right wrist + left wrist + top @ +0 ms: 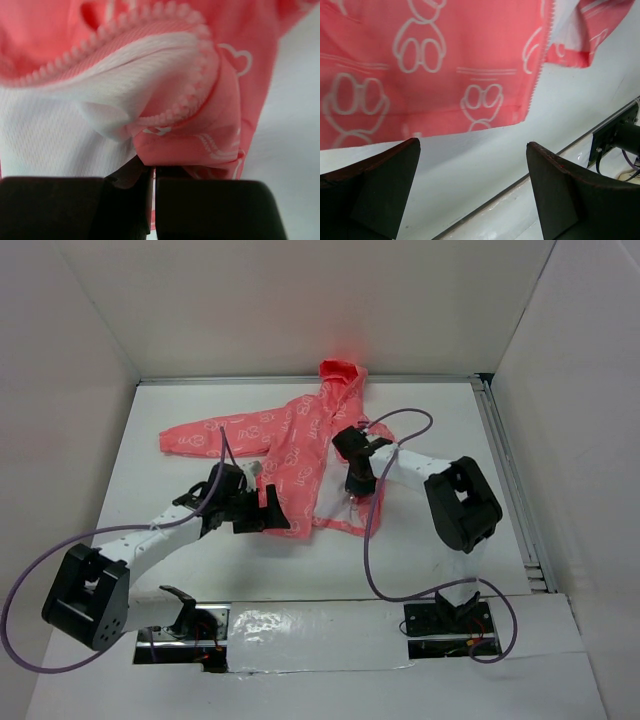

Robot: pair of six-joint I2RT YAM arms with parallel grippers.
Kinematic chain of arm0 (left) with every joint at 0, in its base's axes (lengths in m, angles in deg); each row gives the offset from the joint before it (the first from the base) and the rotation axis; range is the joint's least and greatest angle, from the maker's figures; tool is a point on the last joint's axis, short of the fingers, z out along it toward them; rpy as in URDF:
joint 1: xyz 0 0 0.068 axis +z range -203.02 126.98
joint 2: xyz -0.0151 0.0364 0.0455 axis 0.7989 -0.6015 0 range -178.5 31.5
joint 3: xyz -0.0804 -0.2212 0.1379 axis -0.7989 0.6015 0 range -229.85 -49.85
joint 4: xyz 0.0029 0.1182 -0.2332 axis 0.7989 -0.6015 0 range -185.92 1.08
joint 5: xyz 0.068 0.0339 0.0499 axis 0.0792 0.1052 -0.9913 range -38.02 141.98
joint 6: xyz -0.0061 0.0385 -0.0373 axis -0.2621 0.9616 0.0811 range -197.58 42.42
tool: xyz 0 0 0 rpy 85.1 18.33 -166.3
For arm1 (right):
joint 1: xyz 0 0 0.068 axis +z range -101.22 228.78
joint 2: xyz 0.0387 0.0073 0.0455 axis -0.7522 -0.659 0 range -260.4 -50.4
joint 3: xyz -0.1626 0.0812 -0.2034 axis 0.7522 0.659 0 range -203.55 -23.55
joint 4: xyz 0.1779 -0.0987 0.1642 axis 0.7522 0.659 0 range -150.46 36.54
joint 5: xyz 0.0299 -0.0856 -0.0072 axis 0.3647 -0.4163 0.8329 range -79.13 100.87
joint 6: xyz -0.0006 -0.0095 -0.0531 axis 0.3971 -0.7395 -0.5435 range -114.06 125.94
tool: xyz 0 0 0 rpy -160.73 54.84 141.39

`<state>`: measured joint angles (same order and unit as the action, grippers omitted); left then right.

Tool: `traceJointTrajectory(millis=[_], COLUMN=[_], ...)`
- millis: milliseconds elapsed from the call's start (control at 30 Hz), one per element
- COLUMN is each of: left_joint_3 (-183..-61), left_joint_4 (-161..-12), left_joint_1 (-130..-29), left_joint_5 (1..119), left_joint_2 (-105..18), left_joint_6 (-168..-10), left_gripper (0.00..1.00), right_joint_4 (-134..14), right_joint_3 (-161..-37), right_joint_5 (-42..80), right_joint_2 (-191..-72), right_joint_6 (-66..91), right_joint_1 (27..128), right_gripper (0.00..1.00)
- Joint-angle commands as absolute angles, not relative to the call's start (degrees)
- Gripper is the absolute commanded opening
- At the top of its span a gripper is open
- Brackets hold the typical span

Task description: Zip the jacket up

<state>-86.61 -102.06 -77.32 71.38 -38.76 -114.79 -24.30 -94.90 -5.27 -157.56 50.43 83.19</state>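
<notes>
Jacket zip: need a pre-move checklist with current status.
1. Left jaws open and empty: ok.
2. Right jaws shut on the jacket: ok, pink fabric is pinched just below the zipper teeth.
3. Hem between the left jaws: not ok, it lies beyond the tips.
4. Front closed: not ok, the white lining is exposed.
5. Slider located: cannot tell, it is not visible in any view.
</notes>
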Motion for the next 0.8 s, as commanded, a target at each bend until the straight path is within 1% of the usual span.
traceJointTrajectory(millis=[0,67,133,267,400,500,600,667,767], left_joint_3=[-89.0,-90.9,-93.4,-97.0,-97.7,-98.1,-98.1,-99.5,-102.6], left_joint_4=[-100.2,-98.9,-98.0,-97.9,-96.7,-98.3,-99.5,-101.9,-105.0], left_joint_1=[-76.3,-76.3,-76.7,-79.4,-84.3,-86.0,-88.3,-90.1,-91.7], left_joint_5=[73.3,74.3,75.4,73.7,72.4,71.1,66.9,61.8,55.4], left_joint_2=[-41.4,-43.7,-45.8,-49.1,-51.7,-54.7,-56.2,-57.4,-61.5], left_joint_6=[-113.0,-112.3,-112.0,-110.4,-106.1,-106.6,-109.0,-111.8,-114.8], left_gripper=[0.99,0.99,0.99,0.99,0.99,0.99,0.99,0.98,0.94], right_joint_4=[-24.9,-28.5,-31.3,-34.0,-33.5,-33.8,-34.5,-34.9,-34.8], right_joint_3=[-97.3,-95.8,-93.0,-89.9,-87.9,-86.1,-84.6,-83.5,-82.4], right_joint_5=[-10.0,-9.1,-7.6,-5.4,-4.3,-4.3,-3.9,-3.5,-3.6], right_joint_2=[-157.0,-155.2,-150.7,-143.4,-139.4,-136.8,-134.1,-132.1,-130.5], right_joint_6=[45.7,41.0,37.3,35.8,36.1,36.7,37.0,37.4,37.8], right_joint_1=[80.5,80.7,81.7,83.3,83.7,83.7,83.8,83.7,83.9], right_gripper=[0.0,0.0,0.0,0.0,0.0,0.0,0.0,0.0,0.0])
